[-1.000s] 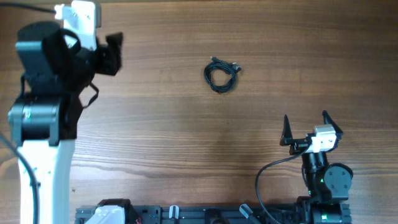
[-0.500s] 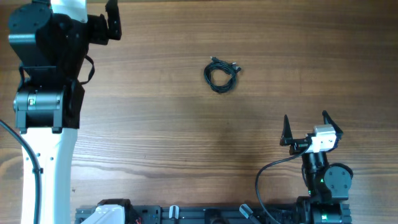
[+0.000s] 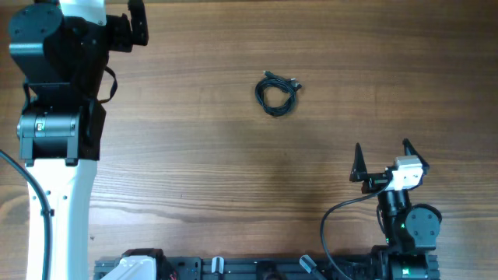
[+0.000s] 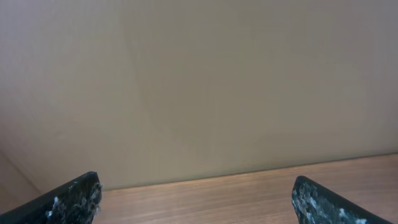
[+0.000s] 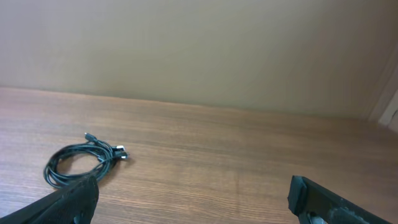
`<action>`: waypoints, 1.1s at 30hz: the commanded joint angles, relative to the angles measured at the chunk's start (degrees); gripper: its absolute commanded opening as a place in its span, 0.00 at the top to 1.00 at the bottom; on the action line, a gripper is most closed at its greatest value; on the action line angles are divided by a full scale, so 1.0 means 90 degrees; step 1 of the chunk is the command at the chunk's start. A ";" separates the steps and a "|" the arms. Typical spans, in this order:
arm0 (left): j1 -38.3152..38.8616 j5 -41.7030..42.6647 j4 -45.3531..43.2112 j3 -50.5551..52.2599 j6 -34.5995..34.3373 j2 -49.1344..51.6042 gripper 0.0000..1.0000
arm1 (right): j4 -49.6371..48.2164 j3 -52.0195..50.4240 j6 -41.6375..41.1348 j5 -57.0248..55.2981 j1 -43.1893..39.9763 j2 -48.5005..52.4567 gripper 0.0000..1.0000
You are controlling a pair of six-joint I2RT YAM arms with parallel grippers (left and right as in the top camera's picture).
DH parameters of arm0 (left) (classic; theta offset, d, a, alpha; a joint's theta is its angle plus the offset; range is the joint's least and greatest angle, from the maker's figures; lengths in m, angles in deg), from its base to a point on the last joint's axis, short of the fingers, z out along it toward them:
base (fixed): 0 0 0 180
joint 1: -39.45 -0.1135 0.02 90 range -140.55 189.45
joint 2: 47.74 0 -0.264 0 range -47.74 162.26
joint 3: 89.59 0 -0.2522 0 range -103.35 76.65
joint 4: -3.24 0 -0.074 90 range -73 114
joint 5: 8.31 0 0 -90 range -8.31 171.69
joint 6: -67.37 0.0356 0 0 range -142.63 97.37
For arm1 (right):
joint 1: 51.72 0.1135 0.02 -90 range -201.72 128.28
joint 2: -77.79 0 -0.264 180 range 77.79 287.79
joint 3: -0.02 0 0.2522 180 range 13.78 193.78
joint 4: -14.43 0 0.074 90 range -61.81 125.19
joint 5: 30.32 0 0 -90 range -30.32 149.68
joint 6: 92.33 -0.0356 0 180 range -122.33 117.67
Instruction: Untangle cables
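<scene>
Lying on the table [image 3: 233,194] as a small bunched coil of thin black cord, the cables [image 3: 277,94] are sitting well ahead of the right fingers [image 3: 359,161] and off to their left, with nothing touching them. Seen from the right wrist, the coil is resting just beyond the tip of the left-hand finger, and its small plug ends [image 5: 122,155] are poking out on the side nearer the gap between the fingers. The right fingers are standing spread wide, gripping nothing, with only bare wood showing between them, and they are pointing across the table toward the plain beige wall [image 5: 199,50] behind it. The left fingers [image 4: 71,198] are also standing fully apart and holding nothing; their two speckled black tips are showing only at the bottom corners of the left wrist view, with a strip of table edge and the wall filling the space between them. From above, the left fingers are hanging at the far left corner of the table, and the cables are lying well off to their right, apart from them and outside what the left wrist camera is taking in.
</scene>
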 commanded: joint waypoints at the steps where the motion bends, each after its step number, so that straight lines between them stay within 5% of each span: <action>1: 0.0024 -0.0165 0.0134 -0.0092 0.0032 0.0095 0.00 | -0.0029 0.0068 -0.1010 0.0080 -0.0032 -0.0070 0.00; 5: 0.0073 -0.0168 0.0087 -0.0092 0.0022 0.0095 0.00 | 0.0248 0.0471 -0.1902 0.0083 -0.0032 -0.0070 0.00; 12: 0.0554 -0.0172 0.0255 -0.0046 0.0007 0.0092 0.00 | 0.2552 0.2521 -0.1664 -0.0323 -0.0032 0.0017 0.01; 17: 0.0741 -0.0340 0.0148 0.0257 0.0007 0.0080 0.00 | 0.3160 0.3932 -0.1530 -0.0131 -0.0032 0.0571 0.00; 33: 0.0840 -0.0364 -0.0376 0.1494 0.0017 -0.1095 0.00 | 0.6069 1.0343 -0.0505 0.0245 -0.0032 0.6958 0.00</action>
